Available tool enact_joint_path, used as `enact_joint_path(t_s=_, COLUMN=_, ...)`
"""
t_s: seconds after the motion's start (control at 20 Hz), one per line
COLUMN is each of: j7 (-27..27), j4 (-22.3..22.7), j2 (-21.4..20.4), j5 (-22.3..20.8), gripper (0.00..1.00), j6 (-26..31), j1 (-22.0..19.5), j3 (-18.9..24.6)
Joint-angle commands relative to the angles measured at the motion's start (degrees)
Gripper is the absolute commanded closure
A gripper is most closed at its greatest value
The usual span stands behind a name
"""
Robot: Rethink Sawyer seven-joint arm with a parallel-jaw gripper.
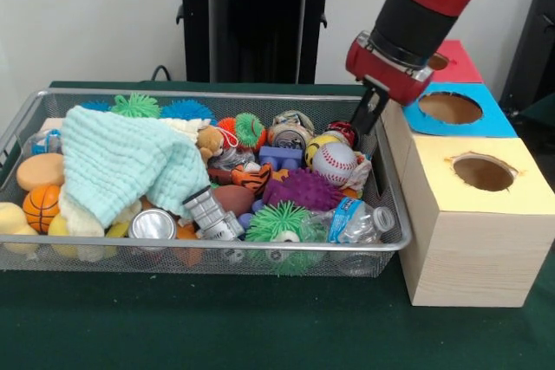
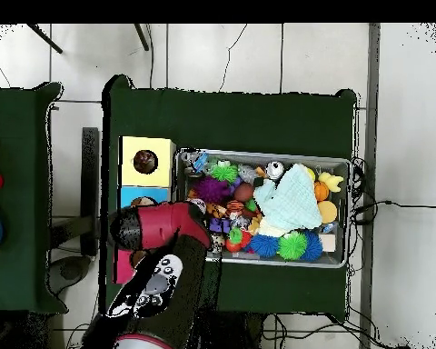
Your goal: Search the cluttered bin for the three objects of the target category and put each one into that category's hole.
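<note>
Wire bin [image 1: 392,244] sits nearest; gripper [image 1: 368,118] hangs at its far corner; finger spread unclear.

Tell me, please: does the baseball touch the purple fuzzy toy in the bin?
Touching. The front view shows the baseball resting directly against the upper edge of the purple fuzzy toy, with no gap between them.

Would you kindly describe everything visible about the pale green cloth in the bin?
The pale green cloth is a soft, waffle-textured fabric, rumpled and spread open over the clutter in the wire mesh bin, on the side away from the boxes. It drapes over yellowish items beneath. Its lower corner reaches the silver can, and a small basketball sits beside its edge. Nothing grips it.
</note>
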Motion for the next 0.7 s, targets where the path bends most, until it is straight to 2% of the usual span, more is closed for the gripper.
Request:
enact_joint_path(t_s=0.05, j7=20.3, j4=-11.3, j2=2.8, j5=9.0, gripper=1.00, j6=9.0, j1=-0.7, j3=-3.1)
enact_joint_path(t_s=0.35, j7=14.4, j4=-13.3, j2=1.4, j5=8.9, gripper=1.00, j6=10.0, j1=-5.7, j3=0.1)
enact_joint_path(t_s=0.65, j7=9.8, j4=-11.6, j2=-0.5, j5=8.7, gripper=1.00, j6=8.3, j1=-9.7, j3=3.2)
enact_joint_path(t_s=0.7, j7=8.9, j4=-11.3, j2=-1.5, j5=8.5, gripper=1.00, j6=9.7, j1=-10.2, j3=3.4)
